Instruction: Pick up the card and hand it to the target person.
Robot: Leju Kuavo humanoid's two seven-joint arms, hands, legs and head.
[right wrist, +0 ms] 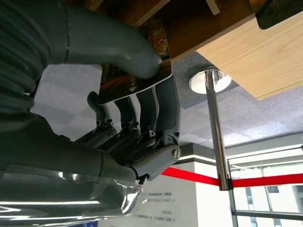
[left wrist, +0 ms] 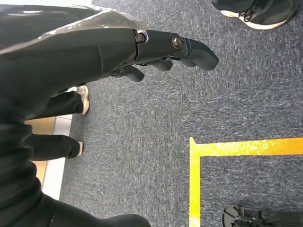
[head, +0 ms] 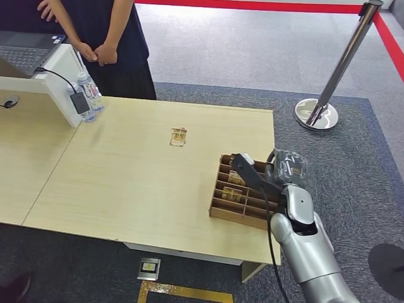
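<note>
Card [right wrist: 143, 71] pinched in the right hand [right wrist: 143, 123]
Dark, glossy, autumn-leaf print; clamped between thumb and fingers [right wrist: 166, 104], just over the wooden divider tray [head: 238, 211].

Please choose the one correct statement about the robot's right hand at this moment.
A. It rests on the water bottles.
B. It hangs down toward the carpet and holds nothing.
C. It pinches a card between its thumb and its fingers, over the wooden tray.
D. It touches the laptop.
C: in the right wrist view the right hand presses a card between thumb and fingers, and the head view places it over the wooden tray.
</note>
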